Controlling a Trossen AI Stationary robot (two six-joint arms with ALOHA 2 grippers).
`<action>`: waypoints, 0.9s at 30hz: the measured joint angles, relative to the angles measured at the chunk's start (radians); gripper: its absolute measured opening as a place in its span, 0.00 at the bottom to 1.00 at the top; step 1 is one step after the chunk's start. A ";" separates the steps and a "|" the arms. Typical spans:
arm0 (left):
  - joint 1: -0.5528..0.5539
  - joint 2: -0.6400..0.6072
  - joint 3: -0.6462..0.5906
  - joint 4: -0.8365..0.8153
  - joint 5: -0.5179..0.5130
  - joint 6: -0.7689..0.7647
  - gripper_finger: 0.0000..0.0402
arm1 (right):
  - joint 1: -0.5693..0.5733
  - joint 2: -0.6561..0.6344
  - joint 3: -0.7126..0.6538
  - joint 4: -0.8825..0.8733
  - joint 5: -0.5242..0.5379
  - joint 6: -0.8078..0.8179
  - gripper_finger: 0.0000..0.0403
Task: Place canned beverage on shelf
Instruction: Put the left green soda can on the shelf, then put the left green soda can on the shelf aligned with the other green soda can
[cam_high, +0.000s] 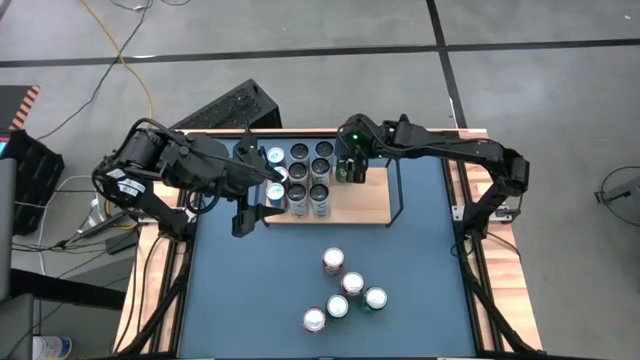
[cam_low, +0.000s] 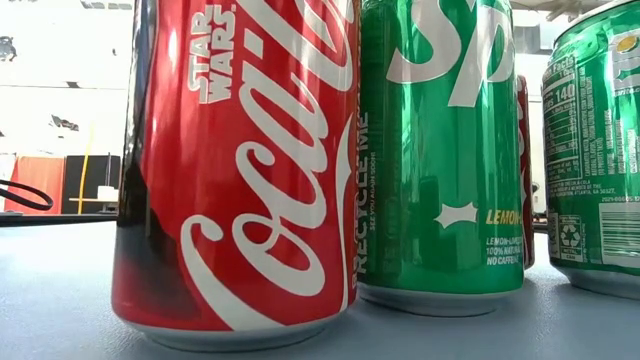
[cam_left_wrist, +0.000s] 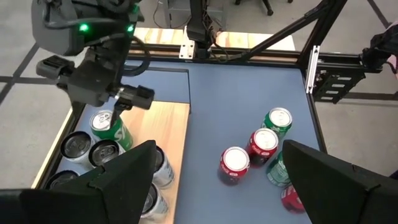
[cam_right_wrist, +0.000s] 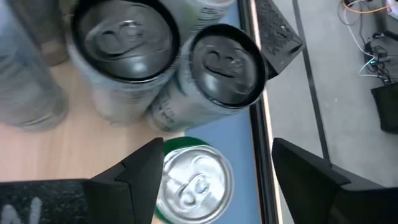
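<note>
Left of centre in the high view, we see the left gripper (cam_high: 258, 208) spread wide and empty over the shelf (cam_high: 370, 205), which carries upright cans (cam_high: 308, 178). The right gripper (cam_high: 350, 172), parted around a green can (cam_right_wrist: 193, 180), obscures it. Five loose cans (cam_high: 345, 288) cluster at lower centre.
</note>
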 joint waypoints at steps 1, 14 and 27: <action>0.000 0.000 0.000 0.000 0.000 -0.003 0.83 | 0.004 -0.006 0.010 -0.022 0.000 0.000 0.70; -0.005 0.000 -0.255 0.303 0.064 0.010 0.83 | 0.219 -0.217 0.420 -0.596 -0.003 0.216 0.70; -0.037 0.001 -0.684 0.706 0.113 -0.222 0.83 | 0.406 -0.430 0.487 -0.669 0.092 0.521 0.70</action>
